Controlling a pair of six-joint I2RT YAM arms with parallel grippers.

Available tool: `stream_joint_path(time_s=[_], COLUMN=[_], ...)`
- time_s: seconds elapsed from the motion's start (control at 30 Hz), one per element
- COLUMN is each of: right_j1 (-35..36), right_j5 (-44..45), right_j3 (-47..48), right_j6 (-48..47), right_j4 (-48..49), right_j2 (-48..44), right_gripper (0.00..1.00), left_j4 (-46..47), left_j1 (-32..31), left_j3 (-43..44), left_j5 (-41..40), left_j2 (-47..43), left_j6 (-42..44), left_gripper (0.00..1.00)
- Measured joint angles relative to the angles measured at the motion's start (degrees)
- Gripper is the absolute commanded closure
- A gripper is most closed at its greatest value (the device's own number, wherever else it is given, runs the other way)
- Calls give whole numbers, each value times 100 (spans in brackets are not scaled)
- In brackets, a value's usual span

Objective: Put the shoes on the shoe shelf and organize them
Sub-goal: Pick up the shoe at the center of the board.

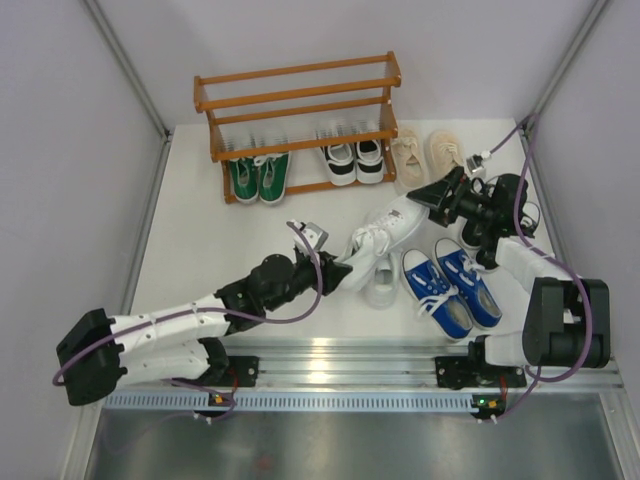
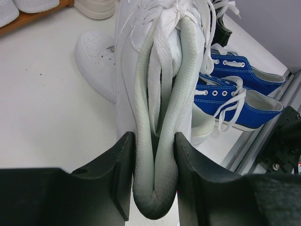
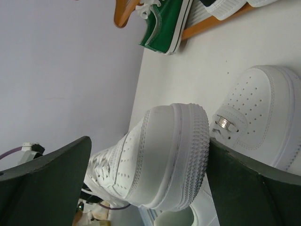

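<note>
The plain white leather lace-up sneaker hangs in the air above the middle of the white counter, heel toward the near edge and toe toward the far right corner. The left pincer pinches it by the padded heel collar alone, both jaws pressed on the folded rim. The right pincer is spread wide around the rubber toe, with a clear gap on one side.

Its white mate lies on the counter just beneath, and the blue canvas pair with white toes sits beside that, near the right of the near edge. The orange-brown wooden shoe shelf stands at the far edge. Its bottom tier holds the green pair and the black-and-white pair. The beige pair rests on the counter just beside its right end.

The main risk, as I judge it, is the single soft grip. The collar can squash and slip, so the toe may sag or swing and the shoe may drop onto its mate. The right fingers may clip the toe on withdrawing. Loose laces may also snag on a shelf rail.
</note>
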Motion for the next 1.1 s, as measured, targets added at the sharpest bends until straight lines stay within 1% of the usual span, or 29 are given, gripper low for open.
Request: stream_joint_path(time_s=[0.43,0.73,0.97,1.03,1.1], right_j1=[0,-2,-7,-7,-7], right_j5=[9,153,195,192,188], right_j3=[31,116,149,149,149], right_j6=[-361,-817,-1139,-1202,-1244], right_j4=[-238,-664,-901,-922,-931], right_j2=[-4,-4,-4,-4,-4], right_gripper=[0,1,1,0,1], left_j4=[-782,-844,-629,-636,-756], left_j1=[83,105,120,118,118], left_j3=[0,-20,-411,-586,-785], left_j5=[-188,-380,-284,-374,-608], left_j2=[-1049,-1182,-1279,-1502,-1967], left_j6=[55,175,153,122,101], left_gripper=[100,100,100,100,100])
